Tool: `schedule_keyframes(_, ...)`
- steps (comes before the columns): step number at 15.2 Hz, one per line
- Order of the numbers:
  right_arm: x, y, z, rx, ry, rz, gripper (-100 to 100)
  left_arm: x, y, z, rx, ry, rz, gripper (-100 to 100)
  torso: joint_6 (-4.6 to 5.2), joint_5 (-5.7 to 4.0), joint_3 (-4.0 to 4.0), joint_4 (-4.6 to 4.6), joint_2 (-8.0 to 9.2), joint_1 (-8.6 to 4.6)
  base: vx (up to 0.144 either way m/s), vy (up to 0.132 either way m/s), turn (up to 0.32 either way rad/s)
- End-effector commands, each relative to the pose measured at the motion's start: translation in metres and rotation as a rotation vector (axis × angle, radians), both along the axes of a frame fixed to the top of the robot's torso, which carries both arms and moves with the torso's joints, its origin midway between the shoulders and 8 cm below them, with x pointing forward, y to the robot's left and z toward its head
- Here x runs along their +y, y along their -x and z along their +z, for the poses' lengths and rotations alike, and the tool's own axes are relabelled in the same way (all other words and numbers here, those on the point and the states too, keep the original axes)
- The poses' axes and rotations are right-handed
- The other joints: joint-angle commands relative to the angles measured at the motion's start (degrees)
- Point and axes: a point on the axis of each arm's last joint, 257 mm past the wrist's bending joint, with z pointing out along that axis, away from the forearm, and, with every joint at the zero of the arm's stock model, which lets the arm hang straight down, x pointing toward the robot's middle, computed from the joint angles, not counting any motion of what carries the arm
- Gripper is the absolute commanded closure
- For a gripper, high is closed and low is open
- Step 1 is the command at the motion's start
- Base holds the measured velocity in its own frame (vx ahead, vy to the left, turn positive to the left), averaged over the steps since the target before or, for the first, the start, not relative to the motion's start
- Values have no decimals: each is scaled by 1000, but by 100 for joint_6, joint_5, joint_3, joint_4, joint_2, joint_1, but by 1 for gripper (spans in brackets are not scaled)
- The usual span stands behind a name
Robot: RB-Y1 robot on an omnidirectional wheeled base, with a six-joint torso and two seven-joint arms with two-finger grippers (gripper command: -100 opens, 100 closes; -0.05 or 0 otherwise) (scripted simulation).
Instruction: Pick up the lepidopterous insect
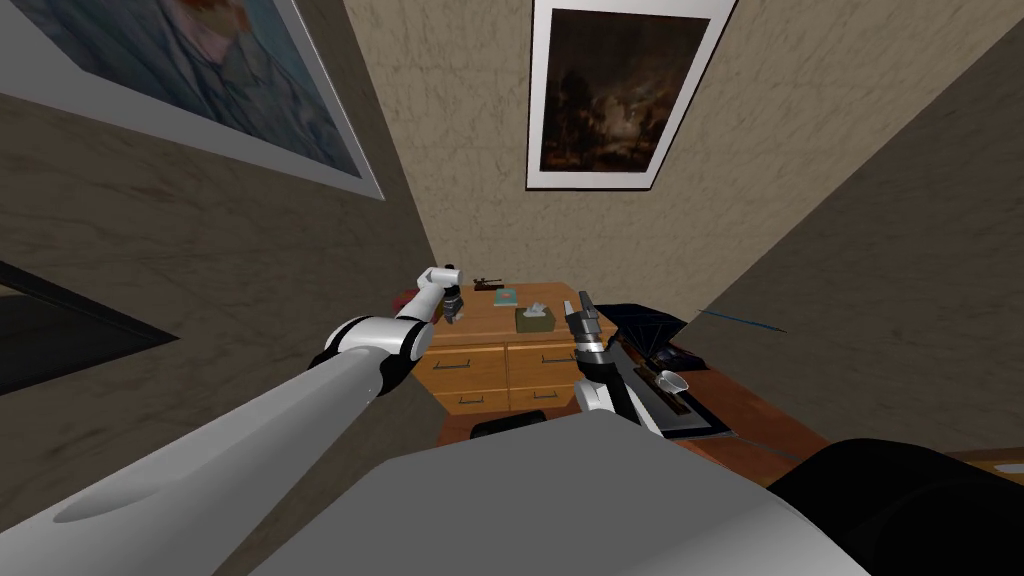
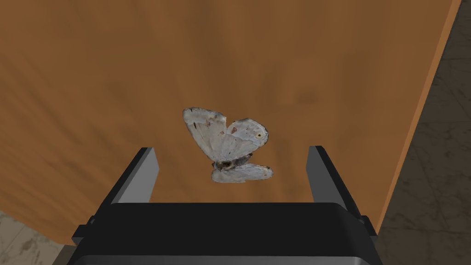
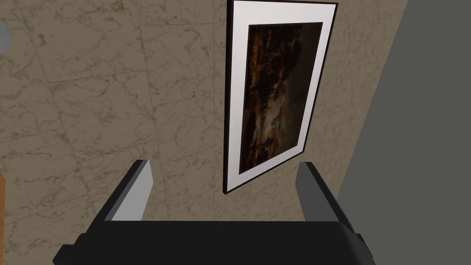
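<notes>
Lower wide-open, empty left claw squarely astride pale butterfly on wooden counter, close gently on wings; leave open, empty right claw parked.

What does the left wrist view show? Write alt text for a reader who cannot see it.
A pale butterfly sits on a brown wooden top, midway between the open fingers of the left gripper, neither touching it. The top's edge runs down one side, with a marbled surface beyond.
</notes>
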Motion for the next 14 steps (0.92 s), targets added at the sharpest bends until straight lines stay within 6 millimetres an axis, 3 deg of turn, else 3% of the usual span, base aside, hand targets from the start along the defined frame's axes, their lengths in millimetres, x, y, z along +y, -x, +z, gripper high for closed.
schedule_keyframes(1, 0, 0, 0, 0, 0, 0, 0, 0, 0, 0, 0, 0, 0, 100, 0, 0, 0, 0, 0, 0, 0, 0, 0)
schedule_keyframes(5, 0, 0, 0, 0, 0, 0, 0, 0, -1, 2, -4, 0, -1, 100, -4, 3, -5, -8, -2, 2, 0, 0, 0)
schedule_keyframes(6, 0, 0, 0, 0, 0, 0, 0, -2, 1, 13, 4, -1, 0, 100, -4, 4, -6, -9, -3, 3, -3, -6, 10)
schedule_keyframes(7, 0, 0, 0, 0, 0, 0, 0, -1, -1, 5, -5, 0, -1, 100, -4, 3, -5, -8, -3, 2, -2, -5, 6)
schedule_keyframes(8, 0, 0, 0, 0, 0, 0, 0, -2, -7, 13, -25, -43, -36, -100, -4, 3, -6, -9, -3, 2, -10, 14, -129)
schedule_keyframes(14, 0, 0, 0, 0, 0, 0, 0, 5, 9, 6, 50, -148, -90, -100, -2, 5, -4, -8, 0, 8, -14, 22, -112)
